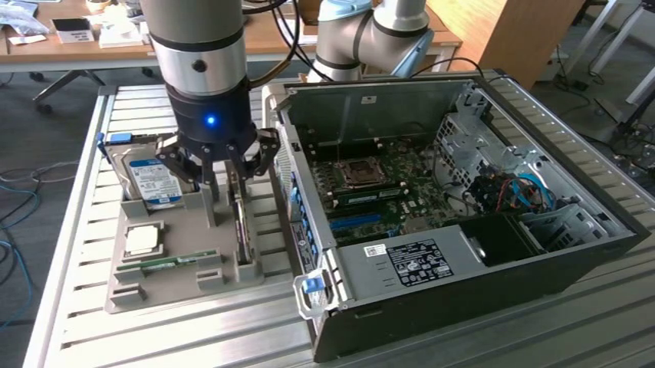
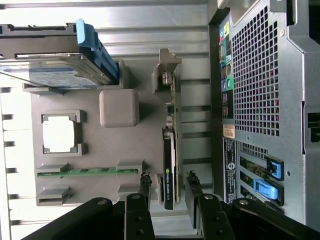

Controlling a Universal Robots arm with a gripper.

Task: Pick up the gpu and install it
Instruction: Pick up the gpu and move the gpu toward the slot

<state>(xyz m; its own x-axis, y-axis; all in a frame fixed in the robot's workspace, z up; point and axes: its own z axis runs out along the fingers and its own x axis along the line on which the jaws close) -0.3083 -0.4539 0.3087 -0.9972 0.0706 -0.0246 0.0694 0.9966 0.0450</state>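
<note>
Gpu [image 2: 170, 160] stood on edge in the grey holder [image 2: 90, 100]; gripper [image 2: 167, 177] released, astride it.

The card is kept upright in a slot on the side of the holder nearest the computer case [image 1: 461, 230]. It is seen edge-on in the wrist view. The fingers [image 2: 145, 184] are set one on each side of the card, jaws part open, and no contact with it can be made out. A hard drive [image 1: 153, 180], a square processor [image 1: 141, 240] and a green memory stick [image 1: 169, 262] are lodged in the same holder. Holder and opened case are set side by side on a slatted metal table [image 1: 72, 307].
</note>
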